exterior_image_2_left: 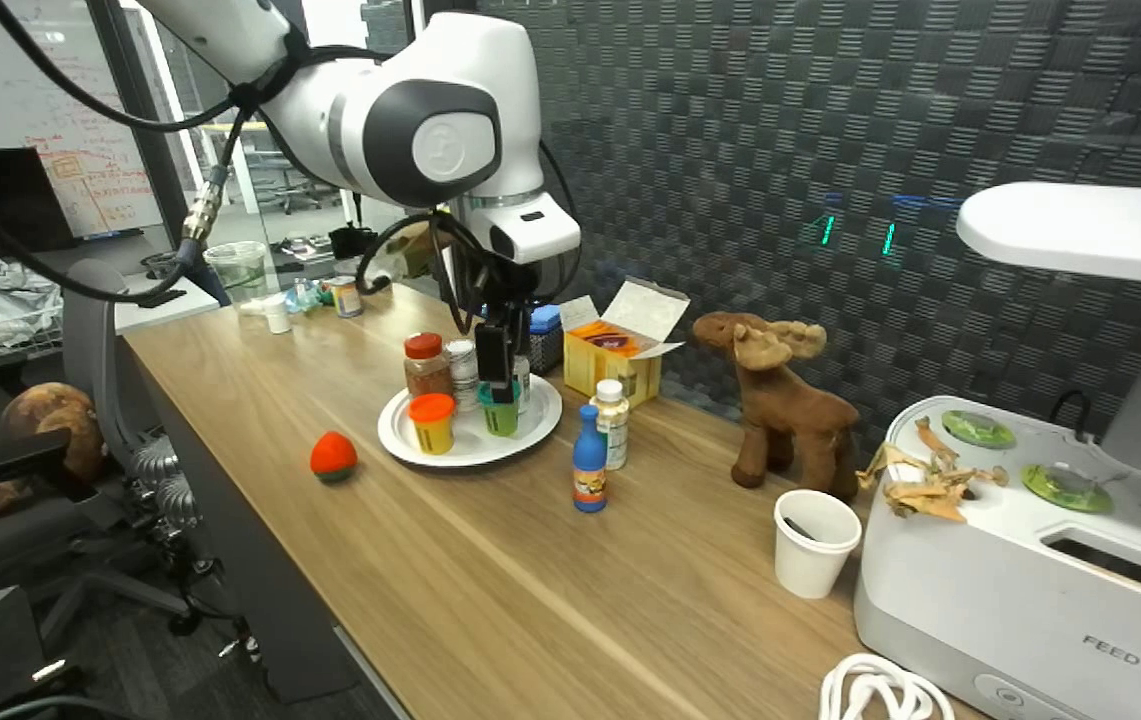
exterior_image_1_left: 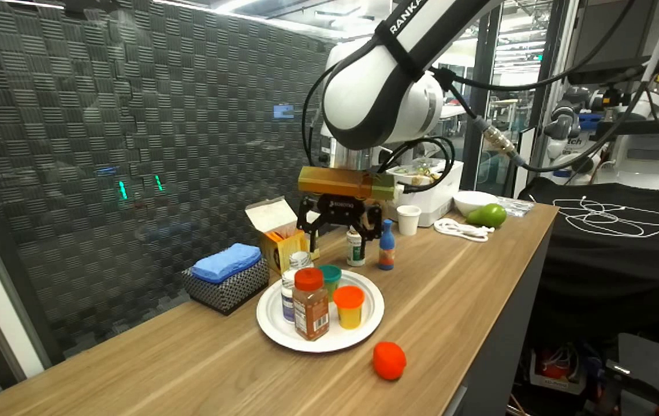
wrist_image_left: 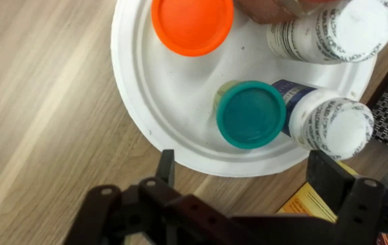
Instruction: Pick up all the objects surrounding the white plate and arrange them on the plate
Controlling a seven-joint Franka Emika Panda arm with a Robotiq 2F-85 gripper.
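The white plate (exterior_image_1_left: 320,345) holds a red-lidded spice jar (exterior_image_1_left: 311,309), an orange-lidded yellow tub (exterior_image_1_left: 349,309), a teal-lidded green tub (exterior_image_2_left: 501,415) and two white bottles, one (wrist_image_left: 336,126) beside the teal lid and one (wrist_image_left: 330,34) near the jar. A red ball-like object (exterior_image_2_left: 334,455) with a dark green underside lies on the table beside the plate. A blue bottle (exterior_image_2_left: 590,465) and a white-capped bottle (exterior_image_2_left: 612,420) stand upright off the plate. My gripper (wrist_image_left: 242,154) is open and empty, above the plate's edge near the teal-lidded tub.
A yellow open box (exterior_image_2_left: 620,365), a black woven box with a blue cloth (exterior_image_1_left: 226,263) and a brown toy moose (exterior_image_2_left: 790,410) stand along the dark wall. A paper cup (exterior_image_2_left: 815,540), a white planter (exterior_image_2_left: 1020,570) and a white cable (exterior_image_1_left: 462,228) are farther along the table.
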